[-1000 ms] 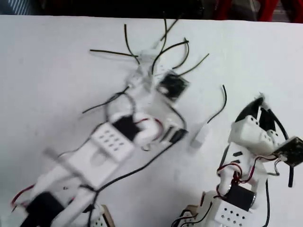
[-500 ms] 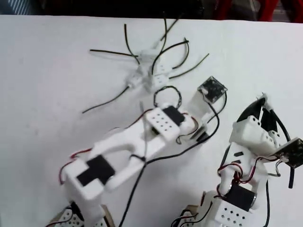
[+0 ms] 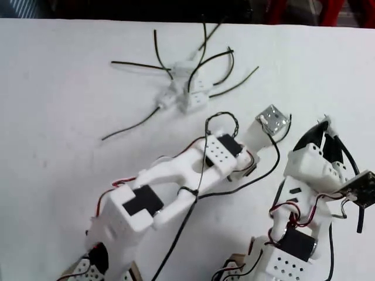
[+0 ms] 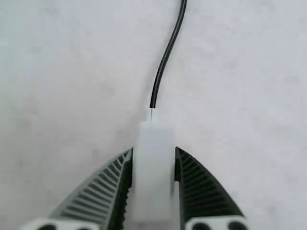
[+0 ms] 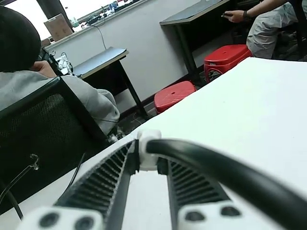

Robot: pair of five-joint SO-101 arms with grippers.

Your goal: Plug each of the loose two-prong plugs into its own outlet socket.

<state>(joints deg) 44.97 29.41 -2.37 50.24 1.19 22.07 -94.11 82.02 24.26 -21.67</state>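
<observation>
Table [image 3: 58,117]: plain white.
Plug [image 4: 152,167] in left gripper [image 4: 153,151]: white; cord [image 4: 165,57] black.
Left fingers [image 4: 108,191]: grey, ribbed.
Piece [image 5: 149,137] in right gripper [image 5: 148,154]: white.
Plug cluster [image 3: 187,96], 12 o'clock: white, black wires.
Arms [image 3: 170,171]: white, black motors.
Stools [image 5: 175,96]: red.

You're in an office or lab room. Past your right gripper [image 5: 148,154], beyond the edge of the white table [image 5: 249,105], stand dark desks [image 5: 201,17], two red stools [image 5: 175,96] and a mesh-backed chair [image 5: 38,124] (ordinary shared-workroom furniture) against a plain wall [image 5: 144,43].

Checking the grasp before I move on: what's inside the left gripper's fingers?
A white plug sits between the left gripper's fingers, its black wire running out over the table. The plug's prong end is covered by the fingers.
</observation>
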